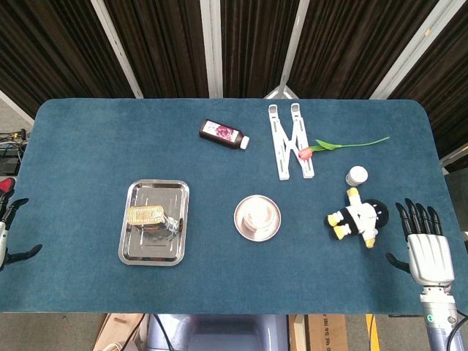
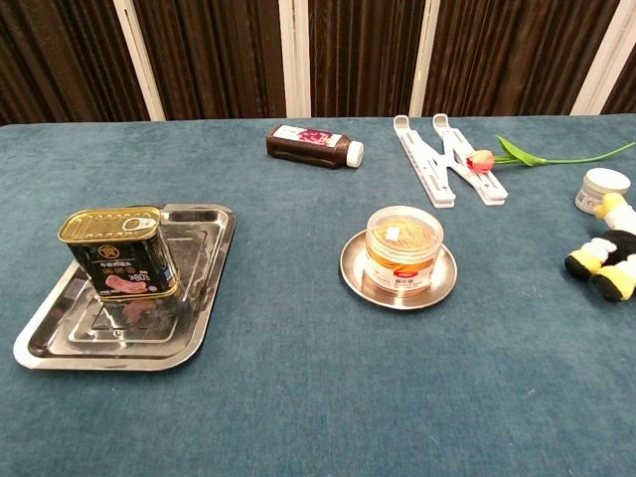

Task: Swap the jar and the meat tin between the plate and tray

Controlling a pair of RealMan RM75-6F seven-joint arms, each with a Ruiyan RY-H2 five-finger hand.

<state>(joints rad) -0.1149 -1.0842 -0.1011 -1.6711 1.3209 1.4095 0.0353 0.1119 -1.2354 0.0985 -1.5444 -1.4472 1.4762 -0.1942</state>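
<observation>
The meat tin (image 1: 147,216) (image 2: 119,252), dark with a gold lid, stands upright on the steel tray (image 1: 153,247) (image 2: 60,343) at the left. At the table's middle, the clear jar (image 1: 257,214) (image 2: 402,245) sits on the small round plate (image 1: 257,234) (image 2: 400,293). My right hand (image 1: 425,245) hovers at the table's right edge, fingers spread, holding nothing. My left hand (image 1: 9,227) shows only at the far left edge of the head view, fingers apart and empty. The chest view shows neither hand.
A dark bottle (image 1: 224,134) (image 2: 315,145) lies at the back. A white folding stand (image 1: 291,139) (image 2: 447,157) and a tulip (image 1: 338,146) (image 2: 517,156) lie back right. A small white pot (image 1: 357,175) (image 2: 603,189) and a plush toy (image 1: 360,216) (image 2: 610,260) sit near my right hand.
</observation>
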